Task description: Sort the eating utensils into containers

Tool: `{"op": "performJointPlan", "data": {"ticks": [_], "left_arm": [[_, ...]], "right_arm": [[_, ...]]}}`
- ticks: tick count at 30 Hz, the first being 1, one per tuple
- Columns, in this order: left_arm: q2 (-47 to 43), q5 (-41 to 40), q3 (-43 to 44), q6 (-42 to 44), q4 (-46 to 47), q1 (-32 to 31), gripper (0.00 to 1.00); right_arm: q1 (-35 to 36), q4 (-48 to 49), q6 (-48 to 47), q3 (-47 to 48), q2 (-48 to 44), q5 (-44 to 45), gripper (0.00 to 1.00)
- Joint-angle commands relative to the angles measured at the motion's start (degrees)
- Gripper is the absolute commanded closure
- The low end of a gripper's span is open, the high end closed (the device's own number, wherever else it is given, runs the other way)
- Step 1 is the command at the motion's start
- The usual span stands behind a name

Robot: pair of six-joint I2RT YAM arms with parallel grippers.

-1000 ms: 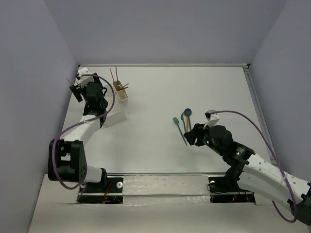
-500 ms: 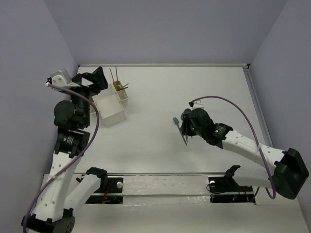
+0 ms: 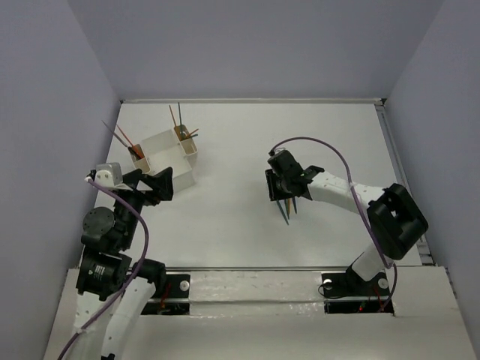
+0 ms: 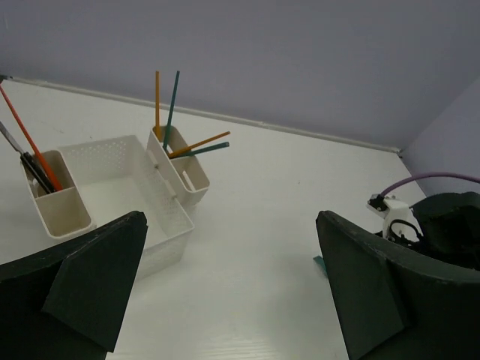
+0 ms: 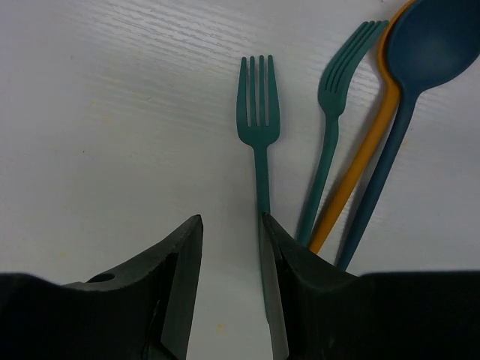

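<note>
The white container (image 3: 171, 161) stands at the left, with sticks upright in both narrow end compartments (image 3: 184, 135); it also shows in the left wrist view (image 4: 112, 187). My left gripper (image 3: 152, 187) is open and empty, near side of the container (image 4: 231, 225). A teal fork (image 5: 255, 112), a second teal fork (image 5: 339, 97), an orange utensil (image 5: 360, 172) and a dark teal spoon (image 5: 431, 37) lie together on the table (image 3: 286, 210). My right gripper (image 5: 229, 232) is open, low over them (image 3: 279, 189); its right finger (image 5: 277, 262) lies over the first fork's handle.
The white table is walled by purple panels at the back and sides. A raised metal rail (image 3: 397, 165) runs along the right edge. The right arm's purple cable (image 3: 330, 154) loops above the table.
My left arm drew back from the container toward the near edge. My right gripper swung left and came down over the group of utensils, its link now stretched across the table.
</note>
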Motion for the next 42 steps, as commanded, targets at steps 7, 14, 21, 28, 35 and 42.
{"op": "performJointPlan", "data": {"ticks": [7,14,21,28,35,42], "left_arm": [[-5.14,1.25,-5.42,0.45,3.43,-1.05,0.01],[-5.58,1.86,-5.68,0.63,4.31,-3.25,0.01],[-5.84,1.33,-5.77,0.89,4.14,-4.31,0.01],[-6.11,0.81,-5.68,0.98,4.14,-4.83,0.01],[-6.19,-0.16,-5.60,0.80,3.87,-4.84,0.01],[-6.37,-2.62,-5.07,0.36,3.08,-4.84,0.01]], "right_arm": [[-1.65,-2.37,-0.59,5.33,8.01,1.16,0.56],[-1.65,-1.93,-1.12,8.49,12.75,1.68,0.55],[-2.17,-1.23,-1.12,11.83,16.09,1.07,0.70],[-2.17,2.46,-0.42,10.60,13.73,-0.78,1.00],[0.29,2.29,-0.59,12.36,7.41,0.11,1.00],[5.03,8.52,-0.42,13.15,1.51,-3.05,1.00]]}}
